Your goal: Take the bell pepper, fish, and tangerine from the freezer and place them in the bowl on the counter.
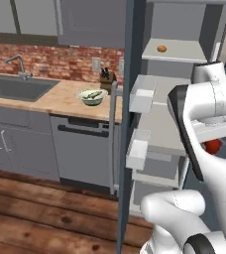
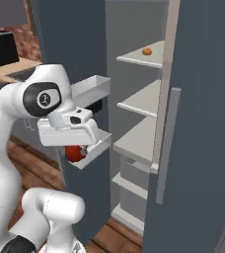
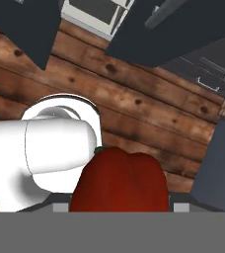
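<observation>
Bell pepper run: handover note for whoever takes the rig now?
Gripper: shut on the bell pepper, held out of the freezer, in front of its door bins.
Tangerine: on an upper freezer shelf, untouched.
Fish: appears to lie in the bowl on the counter, by the knife block.
Done: fish, by the look of it; pepper picked.
Left: carry the pepper to the bowl, release it, then fetch the tangerine.
</observation>
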Robot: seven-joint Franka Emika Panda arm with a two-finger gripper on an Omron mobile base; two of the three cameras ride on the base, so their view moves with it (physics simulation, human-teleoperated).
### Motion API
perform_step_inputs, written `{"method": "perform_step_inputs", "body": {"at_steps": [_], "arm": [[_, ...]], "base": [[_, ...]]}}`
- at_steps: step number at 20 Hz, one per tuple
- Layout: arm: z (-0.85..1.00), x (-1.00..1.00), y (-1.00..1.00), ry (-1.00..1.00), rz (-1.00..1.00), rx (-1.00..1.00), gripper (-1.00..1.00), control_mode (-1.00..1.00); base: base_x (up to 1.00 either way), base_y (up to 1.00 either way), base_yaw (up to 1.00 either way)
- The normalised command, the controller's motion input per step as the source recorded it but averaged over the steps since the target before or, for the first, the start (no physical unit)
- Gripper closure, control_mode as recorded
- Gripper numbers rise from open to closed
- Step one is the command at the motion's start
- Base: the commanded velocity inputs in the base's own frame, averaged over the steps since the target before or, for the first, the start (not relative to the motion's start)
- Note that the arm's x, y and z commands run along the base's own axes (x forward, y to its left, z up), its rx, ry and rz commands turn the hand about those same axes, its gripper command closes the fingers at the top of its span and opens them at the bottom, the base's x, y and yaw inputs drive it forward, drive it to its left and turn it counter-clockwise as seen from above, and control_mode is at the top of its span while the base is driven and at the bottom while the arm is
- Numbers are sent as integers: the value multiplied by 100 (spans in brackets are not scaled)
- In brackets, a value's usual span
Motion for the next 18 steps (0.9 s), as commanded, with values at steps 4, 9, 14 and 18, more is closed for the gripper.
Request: {"method": "perform_step_inputs", "body": {"at_steps": [4,9,14,18], "arm": [[0,0,0,0,0,0,100,100],[0,0,0,0,0,0,100,100],[0,0,0,0,0,0,100,100],[0,0,0,0,0,0,100,100]], "base": [[-93,100,18],[-41,100,14],[5,100,2],[72,100,-11]]}}
